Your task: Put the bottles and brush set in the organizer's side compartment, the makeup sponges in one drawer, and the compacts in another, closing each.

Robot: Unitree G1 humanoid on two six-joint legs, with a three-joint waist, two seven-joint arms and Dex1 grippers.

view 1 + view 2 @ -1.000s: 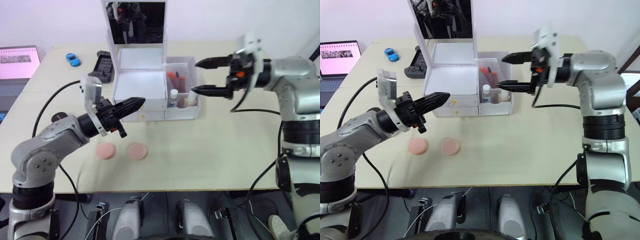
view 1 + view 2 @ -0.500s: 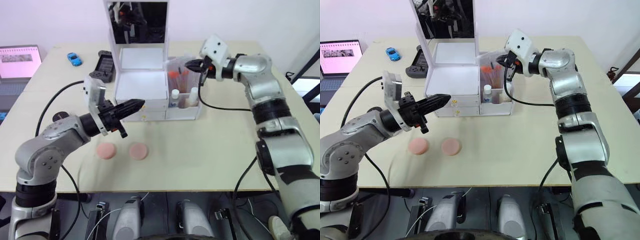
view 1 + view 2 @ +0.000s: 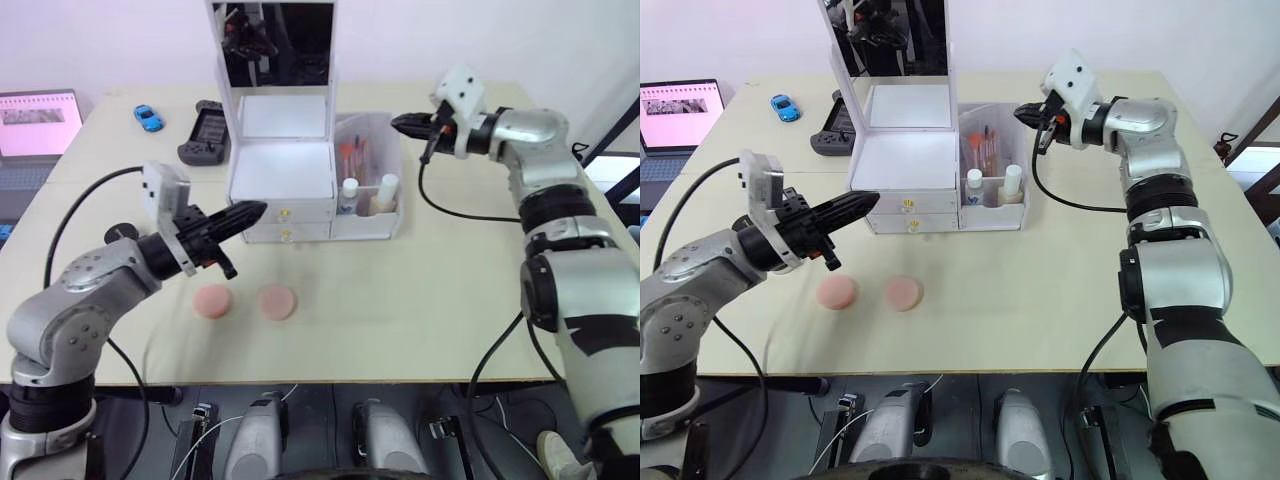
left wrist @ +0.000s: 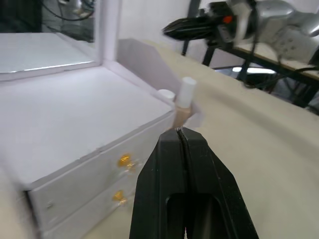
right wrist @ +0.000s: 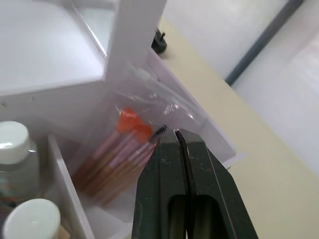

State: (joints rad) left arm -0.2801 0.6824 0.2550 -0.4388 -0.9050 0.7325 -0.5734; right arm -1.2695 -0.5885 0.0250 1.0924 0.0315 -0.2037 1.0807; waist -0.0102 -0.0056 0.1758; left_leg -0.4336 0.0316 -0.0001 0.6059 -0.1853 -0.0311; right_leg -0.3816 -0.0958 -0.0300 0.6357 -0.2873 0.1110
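The white organizer [image 3: 280, 170] stands mid-table with its mirror lid up and both gold-knobbed drawers [image 4: 124, 160] closed. In its side compartment [image 3: 380, 214] stand the two bottles [image 3: 349, 194] [image 3: 386, 190], and the brush set [image 5: 124, 149] leans behind them. Two pink makeup sponges [image 3: 212, 301] [image 3: 276, 301] lie on the table in front. My left gripper [image 3: 260, 209] is shut and empty, its tip just left of the upper drawer. My right gripper [image 3: 396, 121] is shut and empty, hovering above the compartment's right rim. A black compact is in view just behind my left arm.
At the back left of the table there are a laptop [image 3: 35, 125], a blue toy car [image 3: 147, 118] and a black game controller [image 3: 205, 125]. Cables trail from both arms across the tabletop.
My right gripper has shut and swung from beside the compartment's right to above its right rim. The left gripper has drawn back a little to the left.
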